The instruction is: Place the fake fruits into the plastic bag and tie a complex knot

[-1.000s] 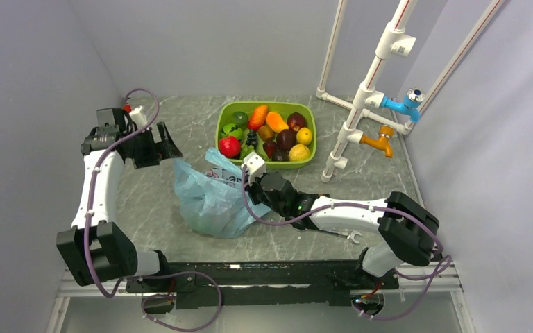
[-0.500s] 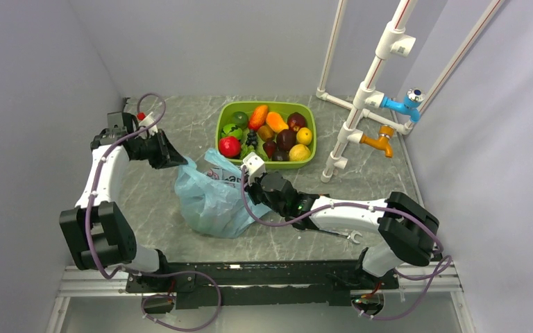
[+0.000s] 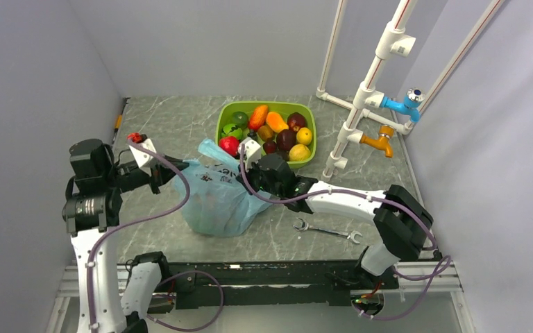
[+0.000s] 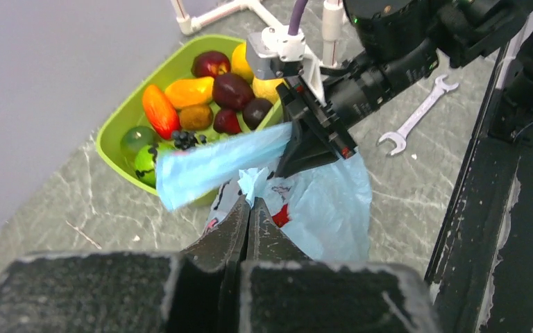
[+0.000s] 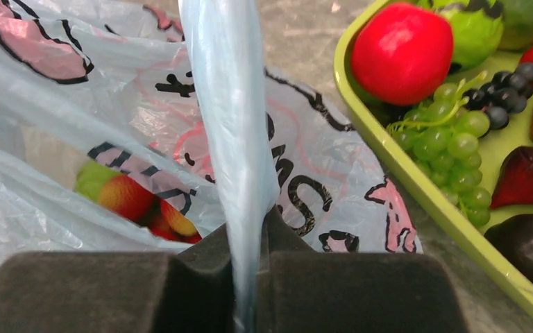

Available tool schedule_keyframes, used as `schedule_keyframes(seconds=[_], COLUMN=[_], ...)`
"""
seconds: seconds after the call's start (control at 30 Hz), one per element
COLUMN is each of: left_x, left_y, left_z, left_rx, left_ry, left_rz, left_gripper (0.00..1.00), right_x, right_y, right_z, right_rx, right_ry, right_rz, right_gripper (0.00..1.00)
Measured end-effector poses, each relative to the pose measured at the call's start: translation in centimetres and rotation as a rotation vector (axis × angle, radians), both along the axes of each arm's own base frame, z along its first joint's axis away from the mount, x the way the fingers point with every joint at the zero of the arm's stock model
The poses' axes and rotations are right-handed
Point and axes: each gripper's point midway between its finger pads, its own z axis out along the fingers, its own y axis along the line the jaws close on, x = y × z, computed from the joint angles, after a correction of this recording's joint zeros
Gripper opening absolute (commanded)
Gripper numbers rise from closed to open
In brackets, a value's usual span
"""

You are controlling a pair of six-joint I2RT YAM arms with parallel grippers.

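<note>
Gathering the mouth of the plastic bag (image 3: 216, 202) seemed the step in hand: the left fingers (image 4: 250, 208) were shut on a small tuft of its rim, and the right fingers (image 5: 248, 232) clamped a twisted blue strip of it. The bag sat on the surface (image 3: 159, 132) between the arms, just beside the green tray (image 3: 282, 104), where most fake fruits (image 3: 279, 135) lay; one red-yellow bunch (image 5: 128, 198) showed inside the bag. Next, probably, both ends would need crossing and drawing taut without slipping.
</note>
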Motion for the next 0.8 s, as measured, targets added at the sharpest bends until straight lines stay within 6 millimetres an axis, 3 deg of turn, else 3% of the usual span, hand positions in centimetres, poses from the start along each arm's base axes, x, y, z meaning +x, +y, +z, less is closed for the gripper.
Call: schedule_keyframes(seconds=[0.13,0.23,0.4,0.53,0.6,0.7,0.8], left_x=[1.5,2.5,2.4,2.4,2.5,2.6,2.8], left_y=[0.3,0.6,0.6,0.6,0.5,0.4,0.4], left_z=[-2.7,-5.5,-7.4,-6.6,-5.9,-5.1,-4.6], left_rx=[0.016,0.013,0.007,-0.015,-0.031,-0.054,-0.075], left_ry=[0.046,0.121,0.163,0.135,0.124,0.118,0.124], left_rz=[-0.019,-0.020,-0.016,0.004,0.013,0.022,0.030], left_gripper=[0.00,0.00,0.00,0.00,0.00,0.00,0.00], right_x=[-1.1,-2.0,-2.8,-3.6,-4.0,-5.1,-6.3], right_y=[-0.7,-1.4,-1.7,-2.2,-2.0,-0.4,2.3], right_z=[-1.6,-1.4,4.5,11.5,14.0,17.0,18.4], right_rx=[-0.061,-0.092,-0.042,0.064,0.105,0.168,0.225], right_ry=[0.058,0.075,0.005,-0.124,-0.173,-0.220,-0.235], right_rz=[0.041,0.075,0.121,0.156,0.170,0.215,0.263], right_gripper=[0.68,0.90,0.99,1.00,1.00,1.00,1.00])
